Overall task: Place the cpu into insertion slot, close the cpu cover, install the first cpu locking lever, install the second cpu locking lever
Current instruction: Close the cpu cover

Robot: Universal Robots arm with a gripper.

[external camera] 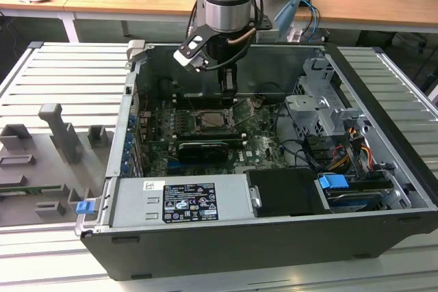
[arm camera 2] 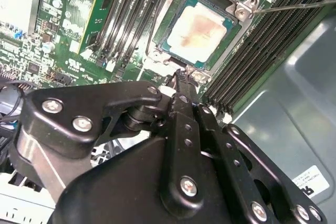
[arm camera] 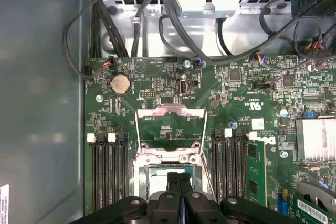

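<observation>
Silver-beige cpu (arm camera 2: 202, 30) seated in insertion slot (arm camera 2: 164, 35); cpu cover (external camera: 241, 112) raised at slot's 3 o'clock, exterior view; gripper (arm camera: 179, 179) fingers pressed together.

Bright, even room light covers the ribbed table (external camera: 61, 80), the open computer case (external camera: 274, 244) is shadier inside, and in the second wrist view 1 washed-out glare patch sits on the chip (arm camera 2: 198, 29) near the dark gripper (arm camera 2: 181, 77).
</observation>
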